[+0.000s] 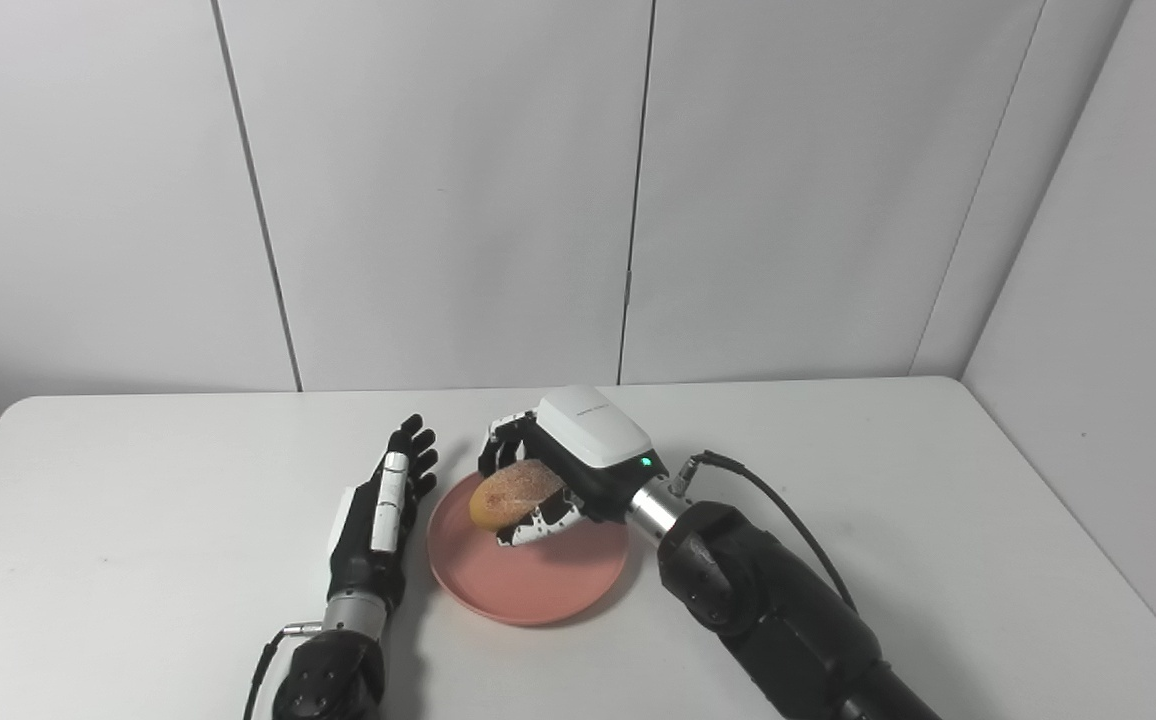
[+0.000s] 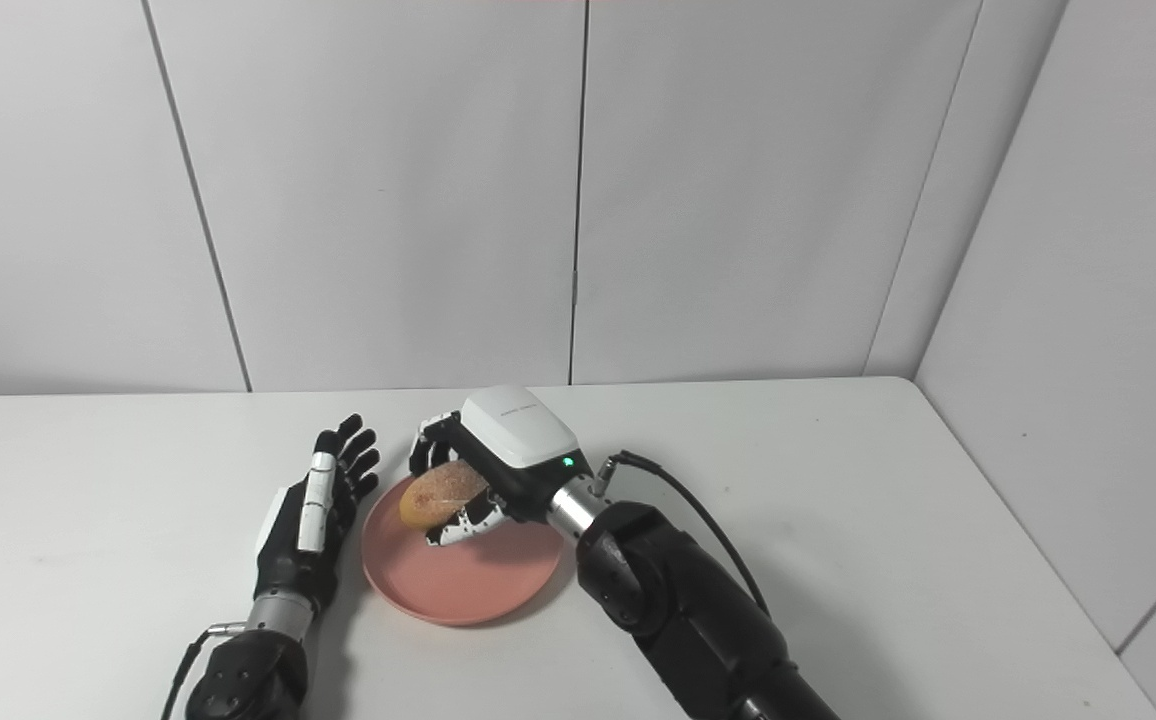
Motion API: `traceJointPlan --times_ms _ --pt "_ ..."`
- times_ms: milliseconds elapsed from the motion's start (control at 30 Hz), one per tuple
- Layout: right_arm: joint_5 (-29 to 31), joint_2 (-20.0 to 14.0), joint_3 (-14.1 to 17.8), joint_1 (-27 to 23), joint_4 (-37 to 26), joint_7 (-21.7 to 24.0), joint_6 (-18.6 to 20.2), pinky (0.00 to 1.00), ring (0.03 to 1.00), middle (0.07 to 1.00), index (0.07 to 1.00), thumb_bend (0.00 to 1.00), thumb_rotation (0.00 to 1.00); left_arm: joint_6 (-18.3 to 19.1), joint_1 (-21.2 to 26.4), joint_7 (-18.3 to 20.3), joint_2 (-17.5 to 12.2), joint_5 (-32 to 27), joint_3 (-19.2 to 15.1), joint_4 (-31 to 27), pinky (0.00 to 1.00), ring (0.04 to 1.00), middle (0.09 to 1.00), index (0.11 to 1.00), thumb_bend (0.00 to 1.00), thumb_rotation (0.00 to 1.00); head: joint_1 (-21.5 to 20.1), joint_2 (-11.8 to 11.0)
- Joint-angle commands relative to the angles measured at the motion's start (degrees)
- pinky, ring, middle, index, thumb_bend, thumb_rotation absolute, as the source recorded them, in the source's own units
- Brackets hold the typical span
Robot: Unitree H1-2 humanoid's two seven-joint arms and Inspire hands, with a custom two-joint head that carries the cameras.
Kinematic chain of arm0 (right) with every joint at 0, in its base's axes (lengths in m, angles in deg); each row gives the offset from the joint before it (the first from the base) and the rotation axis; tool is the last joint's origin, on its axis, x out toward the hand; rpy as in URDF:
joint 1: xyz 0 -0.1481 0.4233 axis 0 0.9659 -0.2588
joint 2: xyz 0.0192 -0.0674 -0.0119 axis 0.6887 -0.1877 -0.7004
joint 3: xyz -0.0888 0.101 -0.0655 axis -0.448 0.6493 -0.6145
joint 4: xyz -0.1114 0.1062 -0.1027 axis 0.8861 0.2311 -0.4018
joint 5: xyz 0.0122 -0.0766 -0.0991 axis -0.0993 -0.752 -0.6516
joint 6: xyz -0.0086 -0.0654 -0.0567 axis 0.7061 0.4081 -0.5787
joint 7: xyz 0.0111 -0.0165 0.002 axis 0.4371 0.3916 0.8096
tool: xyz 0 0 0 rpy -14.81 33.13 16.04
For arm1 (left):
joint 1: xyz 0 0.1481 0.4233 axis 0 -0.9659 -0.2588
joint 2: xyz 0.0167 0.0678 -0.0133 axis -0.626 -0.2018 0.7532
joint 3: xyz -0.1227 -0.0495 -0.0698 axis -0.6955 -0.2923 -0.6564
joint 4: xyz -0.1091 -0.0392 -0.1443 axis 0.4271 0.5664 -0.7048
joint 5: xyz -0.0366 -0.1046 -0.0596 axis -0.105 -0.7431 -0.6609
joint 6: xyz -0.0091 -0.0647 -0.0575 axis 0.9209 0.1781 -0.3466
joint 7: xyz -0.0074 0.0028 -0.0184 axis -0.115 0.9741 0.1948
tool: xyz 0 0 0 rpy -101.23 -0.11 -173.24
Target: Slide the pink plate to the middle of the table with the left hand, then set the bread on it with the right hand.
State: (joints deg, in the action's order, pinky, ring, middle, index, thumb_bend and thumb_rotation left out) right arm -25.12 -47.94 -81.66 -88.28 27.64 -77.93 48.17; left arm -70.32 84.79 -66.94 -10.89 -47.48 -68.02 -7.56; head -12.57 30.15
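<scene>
The pink plate [image 1: 538, 585] lies near the middle of the white table. Over its far half my right hand [image 1: 568, 470] is shut on the bread [image 1: 508, 492], a golden-brown sugared roll held just above the plate surface. Whether the roll touches the plate cannot be made out. My left hand [image 1: 386, 500] is held on its side, thumb up, just left of the plate rim, fingers straight and apart, holding nothing. In the right eye view the same bread [image 2: 440, 492] hangs over the plate [image 2: 468, 590].
The white table [image 1: 138, 480] runs to grey wall panels at the back and right. A black cable [image 1: 778, 510] loops from my right wrist over the table. Nothing else lies on the tabletop.
</scene>
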Motion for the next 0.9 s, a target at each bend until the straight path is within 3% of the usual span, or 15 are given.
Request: traceJointPlan --times_ms 0,400,667,733,867 --pt "0.44 0.15 0.23 -2.46 -0.78 -1.33 -1.73 0.25 0.403 0.512 0.488 0.51 0.00 -0.97 0.63 0.14 0.57 -0.28 -0.03 -1.20 0.93 0.932 0.933 0.906 0.78 1.00 0.23 0.21" --pt "-0.30 -0.29 -1.41 -2.47 2.06 -1.33 -1.85 0.22 0.403 0.511 0.489 0.51 0.00 0.19 -0.10 0.39 1.08 -0.40 0.26 -2.61 0.94 0.938 0.939 0.910 0.78 1.00 0.55 0.14" --pt "0.30 -0.96 -1.47 -2.28 2.62 0.46 -1.13 0.28 0.409 0.528 0.493 0.51 0.00 0.92 -0.49 0.85 1.13 -0.79 0.33 -3.45 0.95 0.940 0.938 0.911 0.79 1.00 0.50 0.32" --pt "0.50 -1.11 -1.50 -2.17 2.87 0.82 -1.34 0.31 0.387 0.494 0.550 0.51 0.00 0.92 -0.54 0.90 1.24 -0.95 0.28 -3.57 0.95 0.940 0.937 0.911 0.78 1.00 0.51 0.37" --pt "0.95 -1.21 -1.46 -1.94 3.15 1.55 -1.28 0.32 0.381 0.486 0.566 0.50 0.00 1.37 -0.70 0.81 1.30 -0.79 0.38 -4.06 0.95 0.939 0.938 0.913 0.78 1.00 0.55 0.52"
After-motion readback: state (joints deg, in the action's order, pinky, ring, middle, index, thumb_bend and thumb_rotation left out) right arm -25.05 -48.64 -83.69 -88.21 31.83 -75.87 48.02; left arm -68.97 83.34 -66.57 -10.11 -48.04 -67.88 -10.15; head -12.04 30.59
